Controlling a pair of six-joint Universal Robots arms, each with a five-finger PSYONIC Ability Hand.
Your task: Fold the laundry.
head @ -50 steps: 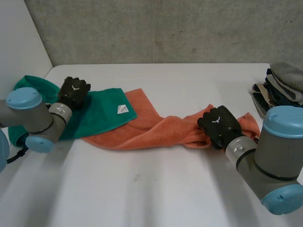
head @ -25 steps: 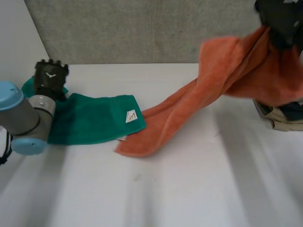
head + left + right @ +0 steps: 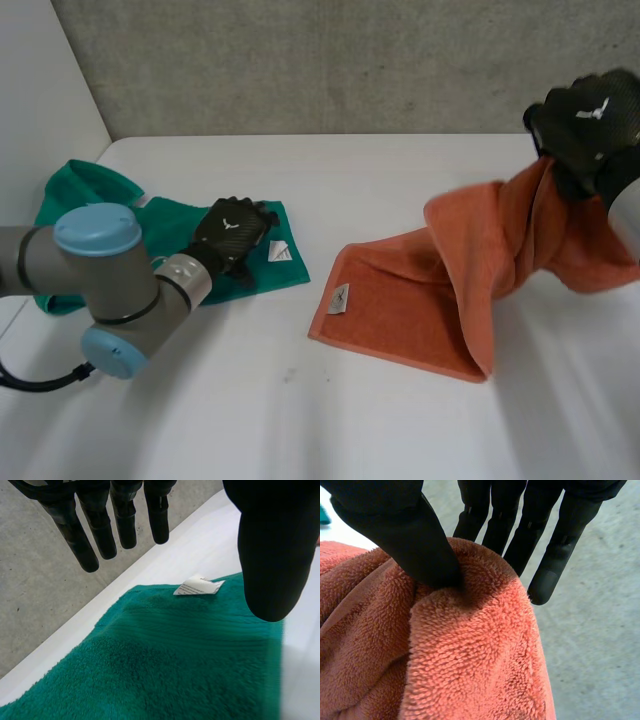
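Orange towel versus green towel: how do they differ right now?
The orange towel hangs partly lifted, pinched by the right robot hand; the green towel lies on the table under the open left robot hand. The orange towel is twisted, the green towel smoother. Both are terry with a small tag.

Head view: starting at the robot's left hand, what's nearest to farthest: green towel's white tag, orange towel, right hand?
1. White tag, beside the left hand, on the green towel.
2. Orange towel, mid-table.
3. Right hand, far right, holding that towel.
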